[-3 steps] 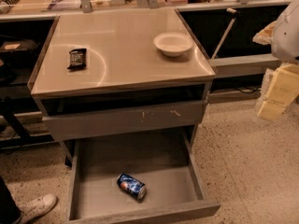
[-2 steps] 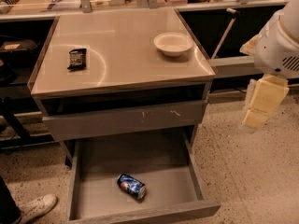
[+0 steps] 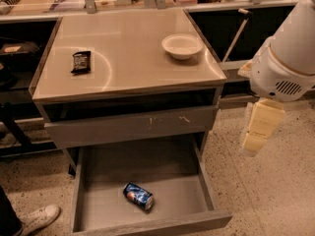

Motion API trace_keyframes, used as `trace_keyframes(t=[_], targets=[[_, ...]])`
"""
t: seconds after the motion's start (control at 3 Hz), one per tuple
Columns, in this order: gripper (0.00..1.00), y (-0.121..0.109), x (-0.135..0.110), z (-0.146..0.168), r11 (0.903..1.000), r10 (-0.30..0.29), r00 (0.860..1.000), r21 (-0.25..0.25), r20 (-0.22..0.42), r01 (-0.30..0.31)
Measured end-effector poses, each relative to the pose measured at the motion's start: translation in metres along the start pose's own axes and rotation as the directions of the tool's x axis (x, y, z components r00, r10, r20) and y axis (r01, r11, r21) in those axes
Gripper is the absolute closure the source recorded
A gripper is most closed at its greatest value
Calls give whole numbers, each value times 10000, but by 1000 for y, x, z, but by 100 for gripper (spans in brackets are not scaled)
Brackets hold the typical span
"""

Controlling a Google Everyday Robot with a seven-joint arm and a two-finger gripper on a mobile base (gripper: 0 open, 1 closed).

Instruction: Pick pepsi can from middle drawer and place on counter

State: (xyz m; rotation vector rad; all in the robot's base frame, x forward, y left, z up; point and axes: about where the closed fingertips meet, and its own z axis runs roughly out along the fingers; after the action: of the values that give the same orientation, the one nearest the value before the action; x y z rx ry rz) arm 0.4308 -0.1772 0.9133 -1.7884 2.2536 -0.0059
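Observation:
The pepsi can [image 3: 138,196], blue with a red-white logo, lies on its side on the floor of the open middle drawer [image 3: 179,177], near its front middle. My gripper [image 3: 256,140], pale yellow, hangs under the white arm housing [image 3: 283,65] to the right of the cabinet. It is above the speckled floor, well apart from the can and higher than the drawer. The beige counter top [image 3: 133,38] is above the drawers.
A black snack packet [image 3: 81,62] lies at the counter's left and a white bowl [image 3: 182,45] at its right. A closed grey drawer front with pale scratches [image 3: 133,126] sits above the open drawer. A person's white shoe [image 3: 38,218] is at the bottom left.
My arm and gripper have moved left and down into view, closer to the cabinet's right side. The can and drawer have not moved.

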Motion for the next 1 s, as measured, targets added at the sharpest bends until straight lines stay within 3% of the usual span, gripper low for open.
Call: trace_keyframes(t=[0.33,0.67,1.0], targets=[[0,8,1,7,9999,-24,10000,-105,62,25],[0,32,-11,35,9993,363,9993,-36,-41,-364],[0,69,-19,111,9899,1054,9931,-895,-517,-1097]])
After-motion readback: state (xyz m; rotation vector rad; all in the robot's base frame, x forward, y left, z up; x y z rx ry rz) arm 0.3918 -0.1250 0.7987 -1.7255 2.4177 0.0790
